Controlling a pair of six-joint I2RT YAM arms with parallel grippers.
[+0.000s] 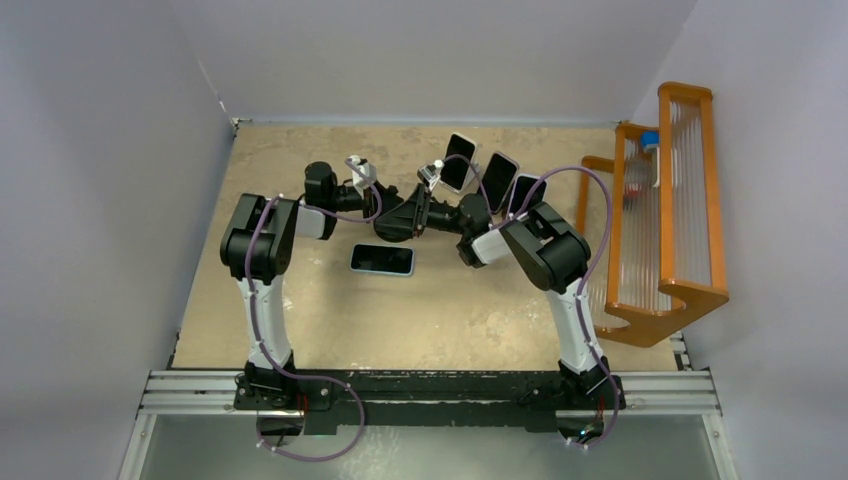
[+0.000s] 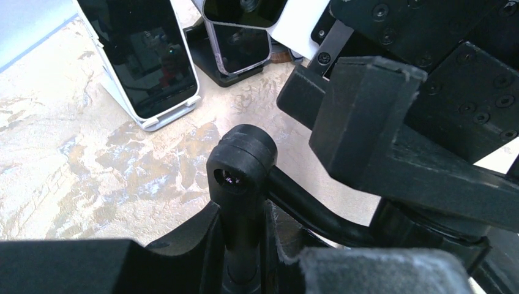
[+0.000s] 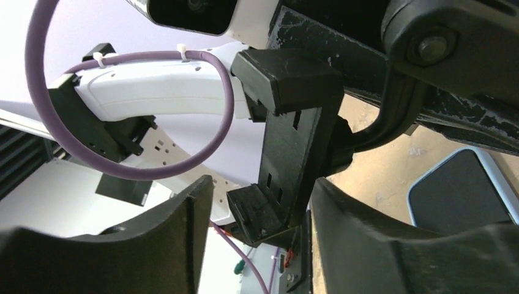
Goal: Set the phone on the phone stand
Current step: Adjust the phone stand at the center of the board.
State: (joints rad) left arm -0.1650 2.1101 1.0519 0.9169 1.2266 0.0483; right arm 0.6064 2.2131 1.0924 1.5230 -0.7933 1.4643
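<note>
Gripping matte black phone stand; left tool

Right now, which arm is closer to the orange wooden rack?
Right. The right arm bends just left of the wooden rack; the left arm stands well beyond it, farther left.

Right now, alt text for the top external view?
The left arm and right arm meet at a black phone stand in the middle of a tan table. A blue-cased phone lies flat on their near side; three more phones lean propped at the far side, a wooden rack at right.
</note>
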